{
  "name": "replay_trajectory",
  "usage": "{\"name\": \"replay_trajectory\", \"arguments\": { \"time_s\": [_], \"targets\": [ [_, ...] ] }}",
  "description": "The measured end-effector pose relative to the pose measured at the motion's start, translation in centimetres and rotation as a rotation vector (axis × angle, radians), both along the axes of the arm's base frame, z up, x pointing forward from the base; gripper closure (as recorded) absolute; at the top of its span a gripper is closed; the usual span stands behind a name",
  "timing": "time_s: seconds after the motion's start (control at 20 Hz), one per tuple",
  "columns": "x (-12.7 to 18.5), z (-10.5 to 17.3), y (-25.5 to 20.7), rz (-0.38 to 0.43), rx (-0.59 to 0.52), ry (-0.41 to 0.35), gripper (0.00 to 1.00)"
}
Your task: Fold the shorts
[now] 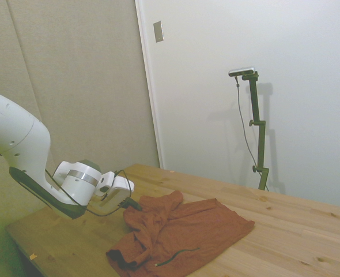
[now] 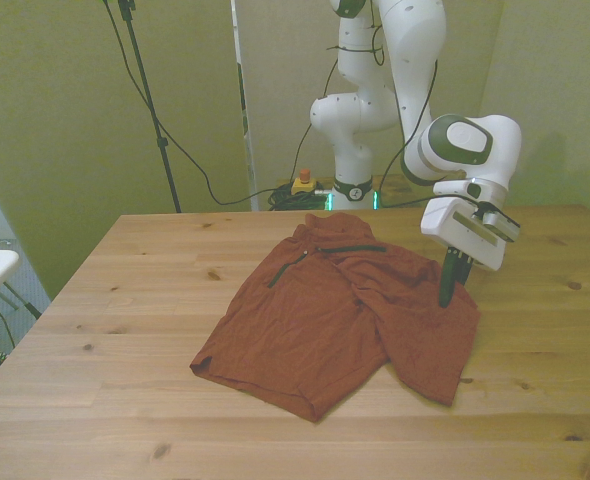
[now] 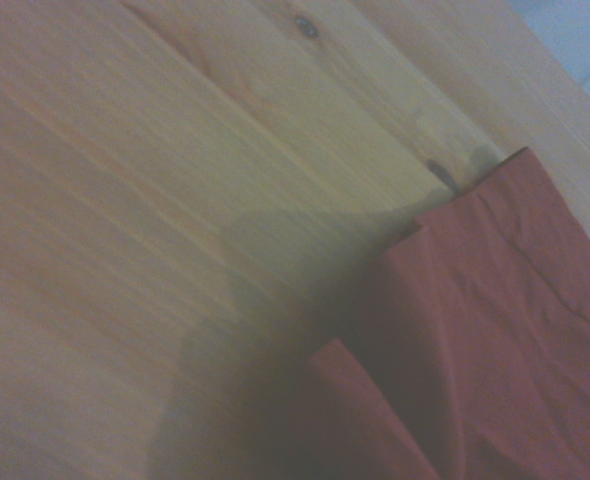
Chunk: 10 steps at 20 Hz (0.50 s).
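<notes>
On the middle of the wooden table (image 2: pixel 95 330) lie the shorts (image 2: pixel 335 320), rumpled. The gripper (image 2: pixel 447 296) dips to their edge nearest the front view's right, fingers close together, likely pinching cloth to fold it.

Matt, creased cloth shorts (image 2: pixel 335 320) lie on a smooth, knotty wooden table (image 2: pixel 125 300).

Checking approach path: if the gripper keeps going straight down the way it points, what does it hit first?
Most likely the shorts: the gripper points down over their edge on the front view's right. Depth is unclear; it may already touch.
</notes>
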<state>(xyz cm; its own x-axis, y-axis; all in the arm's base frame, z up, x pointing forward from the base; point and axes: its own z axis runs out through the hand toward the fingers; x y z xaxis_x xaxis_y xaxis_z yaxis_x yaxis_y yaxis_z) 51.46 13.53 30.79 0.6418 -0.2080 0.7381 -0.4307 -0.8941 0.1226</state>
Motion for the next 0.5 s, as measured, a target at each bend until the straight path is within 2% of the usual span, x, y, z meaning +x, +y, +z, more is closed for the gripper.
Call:
{"name": "replay_trajectory", "arguments": {
  "time_s": [0.2, 0.5],
  "targets": [
    [0.6, 3.3, -1.5, -0.032, 0.026, -0.040, 1.00],
    [2.1, 8.7, -6.3, -0.105, 0.057, -0.100, 1.00]
  ]
}}
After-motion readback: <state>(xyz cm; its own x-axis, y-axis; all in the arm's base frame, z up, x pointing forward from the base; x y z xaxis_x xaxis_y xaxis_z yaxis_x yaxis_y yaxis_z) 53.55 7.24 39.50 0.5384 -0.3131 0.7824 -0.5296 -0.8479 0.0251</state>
